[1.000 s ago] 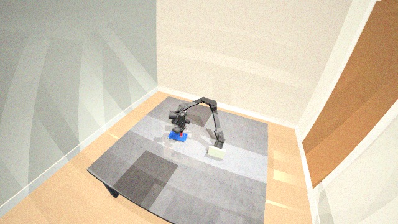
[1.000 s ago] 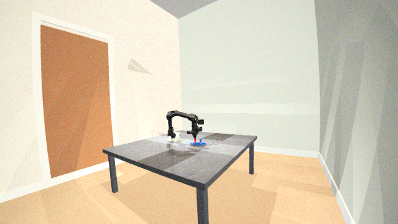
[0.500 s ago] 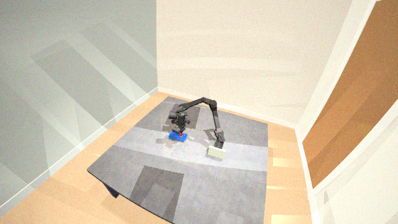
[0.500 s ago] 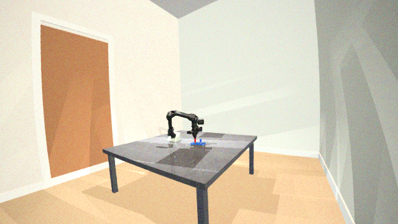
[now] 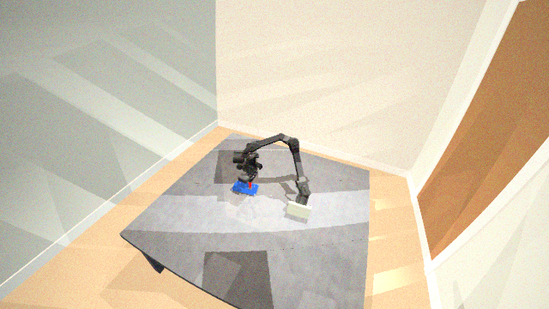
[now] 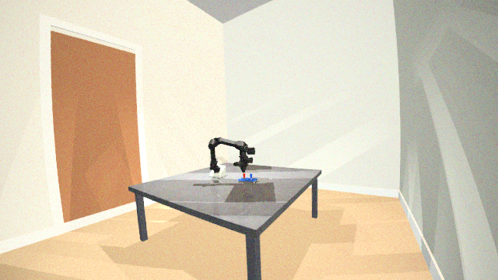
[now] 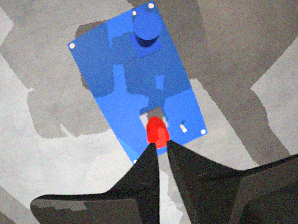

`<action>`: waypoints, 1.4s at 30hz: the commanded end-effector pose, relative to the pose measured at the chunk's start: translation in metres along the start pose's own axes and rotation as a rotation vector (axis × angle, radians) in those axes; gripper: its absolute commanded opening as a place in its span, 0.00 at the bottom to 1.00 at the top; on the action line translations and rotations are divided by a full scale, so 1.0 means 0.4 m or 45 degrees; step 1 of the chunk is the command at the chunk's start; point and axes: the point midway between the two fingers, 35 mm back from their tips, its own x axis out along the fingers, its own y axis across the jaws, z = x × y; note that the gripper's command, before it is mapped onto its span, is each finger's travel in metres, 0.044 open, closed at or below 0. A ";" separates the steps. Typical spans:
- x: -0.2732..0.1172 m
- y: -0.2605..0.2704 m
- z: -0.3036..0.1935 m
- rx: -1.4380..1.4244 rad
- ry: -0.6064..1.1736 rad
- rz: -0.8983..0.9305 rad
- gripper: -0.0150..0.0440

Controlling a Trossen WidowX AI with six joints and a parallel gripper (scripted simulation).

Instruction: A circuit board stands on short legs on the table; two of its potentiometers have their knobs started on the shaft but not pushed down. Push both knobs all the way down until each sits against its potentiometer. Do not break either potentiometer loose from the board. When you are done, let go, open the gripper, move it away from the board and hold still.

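The blue circuit board [image 5: 241,187] [image 6: 253,180] [image 7: 125,75] lies on the grey table [image 5: 300,257] [image 6: 218,202]. A red knob [image 5: 250,184] [image 6: 249,175] [image 7: 157,131] stands near one short end of the board. A blue knob [image 7: 146,27] stands near the other end. My gripper [image 5: 249,178] [image 6: 243,169] [image 7: 161,147] points straight down over the red knob. Its two black fingertips sit right at the knob's near side. The fingers are nearly together, with only a narrow slit between them, and nothing is held in it.
The arm's white base block [image 5: 298,210] [image 6: 218,171] stands on the table to one side of the board. A wall and an orange door panel [image 6: 93,124] lie beyond the table.
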 end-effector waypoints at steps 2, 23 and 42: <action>0.001 0.000 0.000 0.000 0.000 0.000 0.48; -0.076 -0.003 0.187 0.014 -0.016 0.013 0.25; -0.031 -0.003 0.206 0.014 -0.013 0.006 0.25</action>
